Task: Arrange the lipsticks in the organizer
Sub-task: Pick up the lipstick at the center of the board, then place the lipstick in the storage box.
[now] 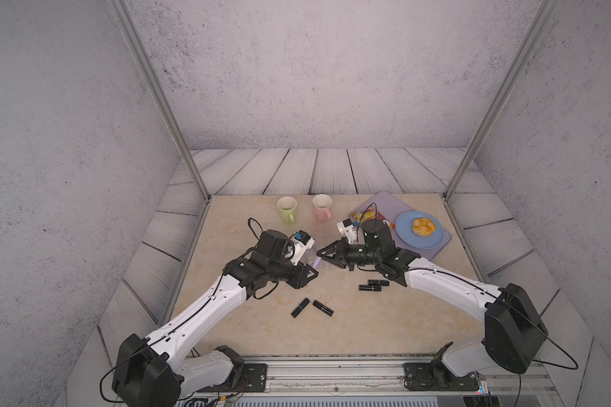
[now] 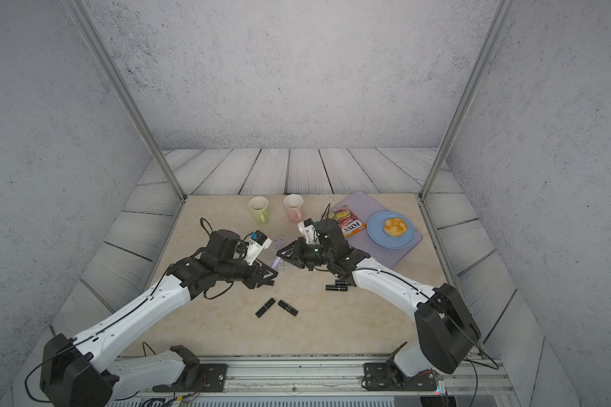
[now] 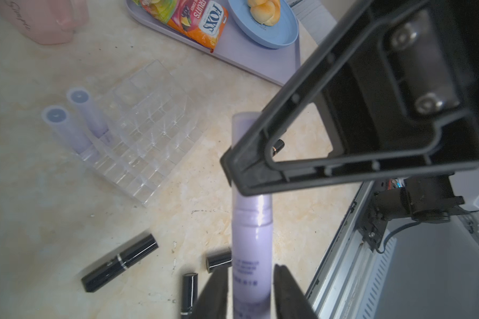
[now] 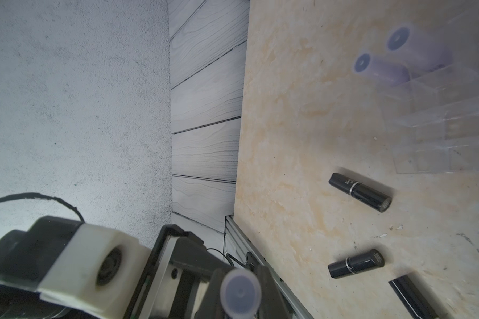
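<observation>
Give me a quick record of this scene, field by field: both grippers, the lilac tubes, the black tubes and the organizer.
held lilac lipstick: in the air between both grippers
right gripper: shut across it
left gripper: jaws flank its other end, slightly parted
organizer: clear, on the table
two lilac lipsticks: standing in neighbouring cells at one edge of the organizer
black lipsticks: four seen in both top views, lying loose on the table, none in the organizer
</observation>
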`<state>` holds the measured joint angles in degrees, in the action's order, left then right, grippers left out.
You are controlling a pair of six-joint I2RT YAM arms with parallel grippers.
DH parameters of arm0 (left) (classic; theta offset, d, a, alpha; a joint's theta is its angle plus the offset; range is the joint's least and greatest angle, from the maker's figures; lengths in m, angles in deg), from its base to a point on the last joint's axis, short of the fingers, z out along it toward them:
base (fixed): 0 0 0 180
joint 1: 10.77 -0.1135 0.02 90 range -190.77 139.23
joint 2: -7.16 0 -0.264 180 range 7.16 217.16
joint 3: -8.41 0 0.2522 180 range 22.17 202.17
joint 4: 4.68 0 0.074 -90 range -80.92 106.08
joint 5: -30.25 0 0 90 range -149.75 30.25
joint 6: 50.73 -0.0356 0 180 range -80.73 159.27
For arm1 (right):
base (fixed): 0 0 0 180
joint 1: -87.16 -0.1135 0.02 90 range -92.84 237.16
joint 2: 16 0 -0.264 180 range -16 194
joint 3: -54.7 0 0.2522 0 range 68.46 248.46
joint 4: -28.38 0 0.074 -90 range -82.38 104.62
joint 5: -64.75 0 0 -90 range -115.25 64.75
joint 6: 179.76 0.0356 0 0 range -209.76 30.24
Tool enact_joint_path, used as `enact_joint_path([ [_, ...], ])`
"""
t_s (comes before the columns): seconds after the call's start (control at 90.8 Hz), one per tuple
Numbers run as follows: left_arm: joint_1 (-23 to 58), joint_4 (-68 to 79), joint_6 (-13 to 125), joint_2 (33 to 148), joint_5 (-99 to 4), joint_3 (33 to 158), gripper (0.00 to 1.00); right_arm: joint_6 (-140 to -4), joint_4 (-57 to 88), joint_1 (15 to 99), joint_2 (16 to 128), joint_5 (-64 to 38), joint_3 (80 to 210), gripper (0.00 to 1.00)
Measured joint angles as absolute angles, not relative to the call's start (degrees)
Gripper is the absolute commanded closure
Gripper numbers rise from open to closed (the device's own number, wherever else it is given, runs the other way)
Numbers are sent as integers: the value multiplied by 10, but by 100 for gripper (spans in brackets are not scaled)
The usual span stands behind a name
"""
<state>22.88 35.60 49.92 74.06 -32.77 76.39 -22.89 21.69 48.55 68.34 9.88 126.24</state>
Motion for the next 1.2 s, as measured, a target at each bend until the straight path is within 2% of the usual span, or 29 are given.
enact_joint_path([
  [0.055,225,362,513,739,-354,773,26,-234,216,500,683,85,1262,90],
  [0.132,204,365,541,728,-393,776,22,-261,196,525,683,46,1268,94],
  [0.242,124,371,589,711,-444,775,23,-347,124,538,690,-70,1313,95],
  [0.363,32,378,635,716,-487,771,24,-462,85,503,732,-215,1393,95],
  [0.55,-6,368,682,718,-507,716,26,-589,74,441,825,-359,1455,96],
  [0.76,-12,361,704,723,-510,683,26,-644,71,434,914,-406,1489,97],
  [1.2,-21,349,704,723,-503,683,27,-654,84,434,955,-412,1525,98],
])
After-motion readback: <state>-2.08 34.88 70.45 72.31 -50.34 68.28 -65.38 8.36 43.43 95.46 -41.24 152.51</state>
